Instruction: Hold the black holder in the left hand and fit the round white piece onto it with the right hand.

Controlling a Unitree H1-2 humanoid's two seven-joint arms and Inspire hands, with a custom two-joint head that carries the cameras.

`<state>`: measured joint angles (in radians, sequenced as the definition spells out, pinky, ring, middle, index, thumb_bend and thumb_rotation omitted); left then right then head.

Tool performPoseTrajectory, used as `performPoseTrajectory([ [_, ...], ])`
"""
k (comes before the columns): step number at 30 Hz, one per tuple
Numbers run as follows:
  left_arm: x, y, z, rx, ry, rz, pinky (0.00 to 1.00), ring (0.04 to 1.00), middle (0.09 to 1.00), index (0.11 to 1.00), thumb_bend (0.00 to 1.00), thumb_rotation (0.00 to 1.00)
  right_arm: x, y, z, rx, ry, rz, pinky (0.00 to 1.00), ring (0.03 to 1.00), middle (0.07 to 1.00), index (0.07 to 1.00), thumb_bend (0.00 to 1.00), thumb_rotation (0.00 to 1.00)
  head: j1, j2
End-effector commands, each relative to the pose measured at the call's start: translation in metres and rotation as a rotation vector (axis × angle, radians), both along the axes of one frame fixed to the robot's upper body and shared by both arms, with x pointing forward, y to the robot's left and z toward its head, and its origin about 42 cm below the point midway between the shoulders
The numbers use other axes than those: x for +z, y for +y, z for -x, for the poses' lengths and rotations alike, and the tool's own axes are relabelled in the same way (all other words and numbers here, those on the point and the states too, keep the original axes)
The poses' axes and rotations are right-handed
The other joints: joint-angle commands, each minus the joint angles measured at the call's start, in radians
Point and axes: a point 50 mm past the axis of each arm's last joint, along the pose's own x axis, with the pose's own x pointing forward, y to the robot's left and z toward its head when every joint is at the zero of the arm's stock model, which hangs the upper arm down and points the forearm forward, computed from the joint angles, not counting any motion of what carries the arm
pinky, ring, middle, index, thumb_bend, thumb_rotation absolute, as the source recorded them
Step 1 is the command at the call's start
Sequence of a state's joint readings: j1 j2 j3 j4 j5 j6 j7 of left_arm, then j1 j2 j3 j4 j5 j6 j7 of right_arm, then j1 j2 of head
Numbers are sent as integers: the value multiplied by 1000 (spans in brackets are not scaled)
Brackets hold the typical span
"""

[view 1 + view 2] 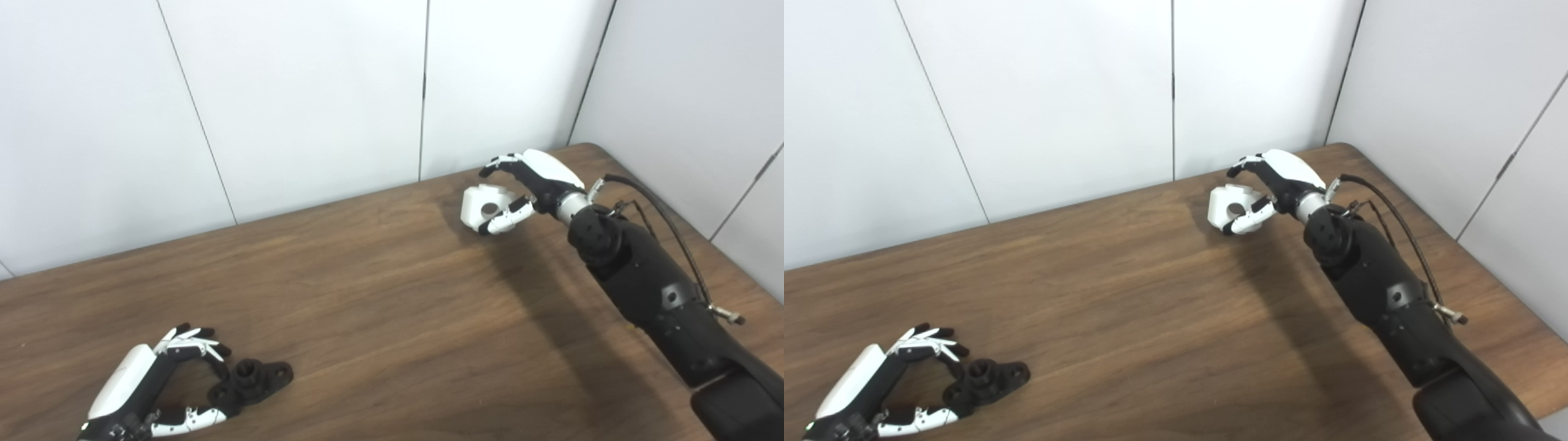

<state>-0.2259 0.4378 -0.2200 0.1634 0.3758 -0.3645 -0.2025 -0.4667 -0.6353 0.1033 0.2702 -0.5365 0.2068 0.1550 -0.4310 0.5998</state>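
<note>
1. In the left eye view, the left hand lay low on the brown table near the front left corner. Its fingers and thumb curled around one end of the black holder, which sat on the table.
2. In that same view, the right arm reached far across the table. The right hand was open around the white piece, with fingers clear above it and thumb below.
3. In the right eye view, the white piece showed a round hole. The two hands were well apart.
</note>
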Motion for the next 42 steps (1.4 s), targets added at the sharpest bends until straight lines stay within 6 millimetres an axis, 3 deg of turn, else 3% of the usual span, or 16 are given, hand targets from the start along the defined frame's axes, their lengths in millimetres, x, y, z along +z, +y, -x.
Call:
performPoseTrajectory([
  [1, 6, 6, 1, -11, -6, -26, 978, 873, 689, 484, 517, 40, 30, -1, -12, 7, -90, 32, 836, 986, 927, 792, 858, 310, -2, 1],
  [10, 10, 5, 3, -11, 0, -27, 970, 872, 686, 484, 516, 39, 24, -3, -14, 9, -92, 21, 827, 978, 925, 772, 858, 294, -8, -1],
  [22, 11, 4, 0, -15, 5, -28, 976, 878, 685, 484, 516, 39, 34, -7, -7, -22, -100, 10, 856, 992, 935, 783, 843, 292, -26, -4],
  [29, 13, 4, -1, -20, 1, -34, 975, 873, 685, 484, 516, 39, 32, -7, -5, -31, -102, 18, 857, 985, 924, 757, 828, 299, -34, -4],
  [34, 15, 5, -2, -24, -6, -34, 979, 870, 683, 483, 516, 39, 27, -7, -4, -38, -97, 40, 876, 978, 886, 664, 790, 282, -36, 0],
  [42, 16, 7, -2, -28, -7, -28, 981, 873, 686, 483, 516, 39, 29, -10, -4, -44, -103, 54, 874, 978, 889, 687, 816, 295, -47, 1],
])
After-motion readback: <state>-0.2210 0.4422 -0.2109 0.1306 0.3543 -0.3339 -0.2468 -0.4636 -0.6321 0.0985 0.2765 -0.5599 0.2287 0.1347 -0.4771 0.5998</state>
